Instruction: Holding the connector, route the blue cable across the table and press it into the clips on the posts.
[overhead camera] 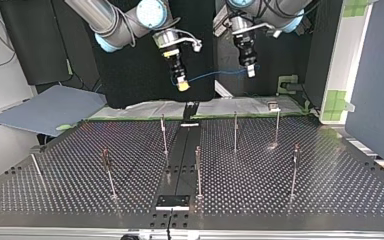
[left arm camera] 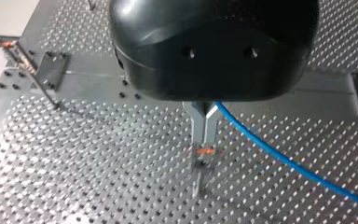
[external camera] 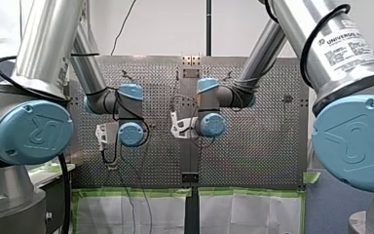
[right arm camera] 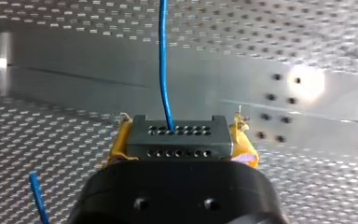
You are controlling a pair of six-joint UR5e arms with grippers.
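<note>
In the top view both grippers hang high above the perforated table (overhead camera: 290, 200). A blue cable (overhead camera: 215, 75) sags between them. My right gripper (overhead camera: 182, 85), with yellow pads, is shut on a grey connector (right arm camera: 177, 129) pierced with rows of holes. The cable (right arm camera: 163, 56) leaves that connector's face. My left gripper (left arm camera: 204, 139) has its metal fingers shut on the blue cable (left arm camera: 284, 161), which trails off to one side. A thin post with an orange clip (left arm camera: 205, 151) stands right under the left fingertips. In the front view the wrists hide both grippers.
Several thin posts rise from the table, among them one (overhead camera: 164, 135) beside the black centre rail (overhead camera: 182, 150) and others (overhead camera: 235, 131) (overhead camera: 294, 170) on either side. A small bracket (overhead camera: 172, 201) sits at the rail's near end. A loose blue cable end (right arm camera: 37, 196) shows beside my right gripper.
</note>
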